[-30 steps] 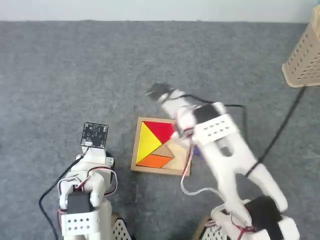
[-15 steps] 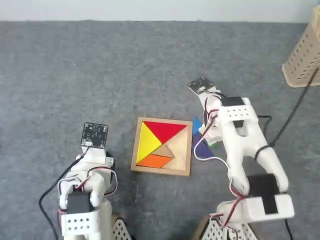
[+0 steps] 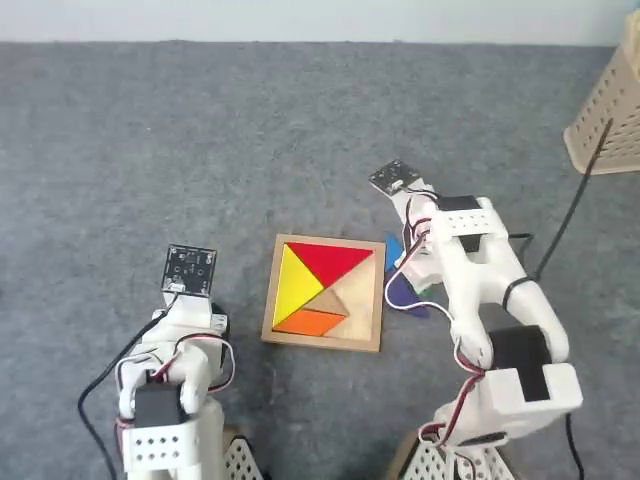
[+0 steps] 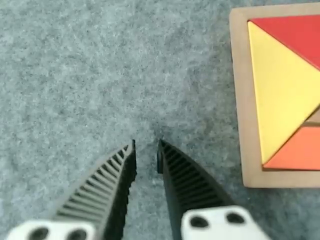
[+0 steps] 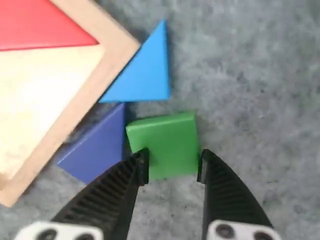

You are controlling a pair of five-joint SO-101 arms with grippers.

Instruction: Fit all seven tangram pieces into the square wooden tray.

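Right arm bends down, its pincer (image 5: 172,167) open astride the green square (image 5: 165,142), with the blue triangle (image 5: 145,75) just beyond its tips. Left arm is folded back, its pincer (image 4: 146,147) slightly parted over the worktop (image 4: 75,75).

White printed arms (image 3: 480,275), black ribbed jaws, loose red-and-white cables (image 3: 230,365).

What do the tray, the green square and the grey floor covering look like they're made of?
Tray: pale bare-looking wood, faint grain on its floor. Green square: likely painted wood, flat matte colour, though plastic is possible. Grey floor covering: seemingly short-pile carpet or felt, fuzzy mottled fibres.
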